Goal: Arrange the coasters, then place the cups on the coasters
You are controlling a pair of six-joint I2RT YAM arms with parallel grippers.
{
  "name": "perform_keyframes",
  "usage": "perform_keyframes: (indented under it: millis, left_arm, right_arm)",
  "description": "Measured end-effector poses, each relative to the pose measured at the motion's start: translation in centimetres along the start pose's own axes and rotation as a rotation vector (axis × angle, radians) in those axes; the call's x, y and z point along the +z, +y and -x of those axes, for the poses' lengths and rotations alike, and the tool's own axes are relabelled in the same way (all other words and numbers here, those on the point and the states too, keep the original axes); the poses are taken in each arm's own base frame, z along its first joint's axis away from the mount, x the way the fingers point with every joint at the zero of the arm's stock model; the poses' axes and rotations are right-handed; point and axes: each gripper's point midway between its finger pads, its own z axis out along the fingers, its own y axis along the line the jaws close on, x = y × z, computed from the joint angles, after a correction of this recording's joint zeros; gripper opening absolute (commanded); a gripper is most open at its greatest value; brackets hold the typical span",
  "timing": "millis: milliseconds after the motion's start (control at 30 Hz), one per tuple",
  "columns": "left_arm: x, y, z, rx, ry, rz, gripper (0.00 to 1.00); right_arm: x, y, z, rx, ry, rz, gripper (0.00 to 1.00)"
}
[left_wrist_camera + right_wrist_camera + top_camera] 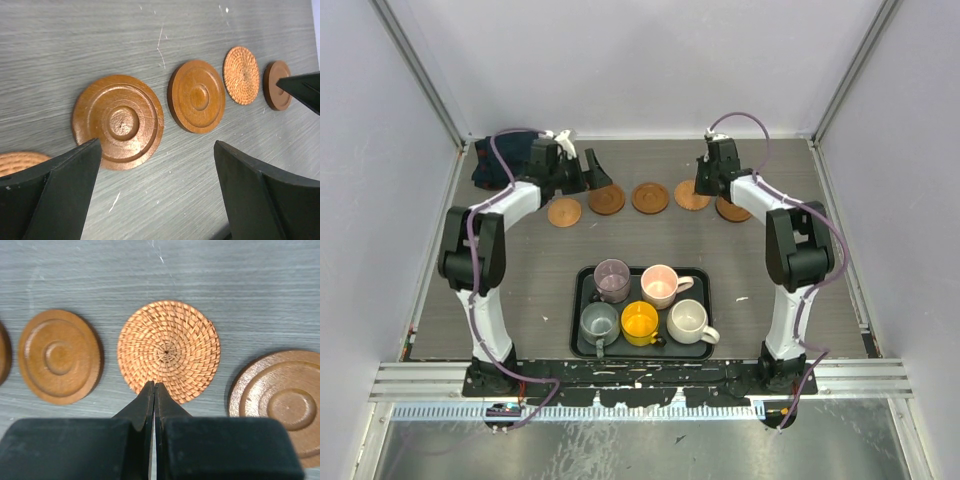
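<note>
Several round brown coasters lie in a row across the far table, from the leftmost [563,211] to the rightmost [732,210]. My left gripper [156,145] stands open above bare table, just short of a ringed wooden coaster [118,121], with nothing between its fingers. My right gripper [154,385] is shut and empty, its tips over the near edge of a woven coaster [169,351]. Wooden coasters lie on either side, one left [59,356] and one right [285,400]. Several cups, among them purple [612,280], pink [660,286] and yellow [640,323], stand on a black tray [582,300].
The tray sits near the front between the two arm bases. A dark blue bundle [500,160] lies at the far left corner behind the left arm. Metal frame rails [420,75] and pale walls border the table.
</note>
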Motion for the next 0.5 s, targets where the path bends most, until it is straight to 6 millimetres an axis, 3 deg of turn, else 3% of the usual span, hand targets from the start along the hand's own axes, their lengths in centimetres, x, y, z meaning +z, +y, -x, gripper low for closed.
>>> perform_keyframes:
  millis: [133,267,400,500]
  left_arm:
    - [-3.0,-0.5,1.8,0.038,-0.068,0.031,0.95]
    - [-4.6,0.1,0.4,0.045,-0.068,0.074,0.93]
    - [-4.8,2.7,-3.4,0.006,0.005,0.14,0.92]
    - [-5.3,4.4,-5.2,-0.026,0.045,0.183,0.92]
  right_arm:
    - [-2.9,0.4,2.4,-0.005,-0.073,0.006,0.03]
    - [-4.3,-0.1,3.4,-0.004,-0.115,-0.032,0.02]
    - [-4.1,-2.1,1.0,0.005,-0.077,-0.091,0.02]
    - [-3.9,-4.0,-1.3,0.018,-0.027,-0.134,0.02]
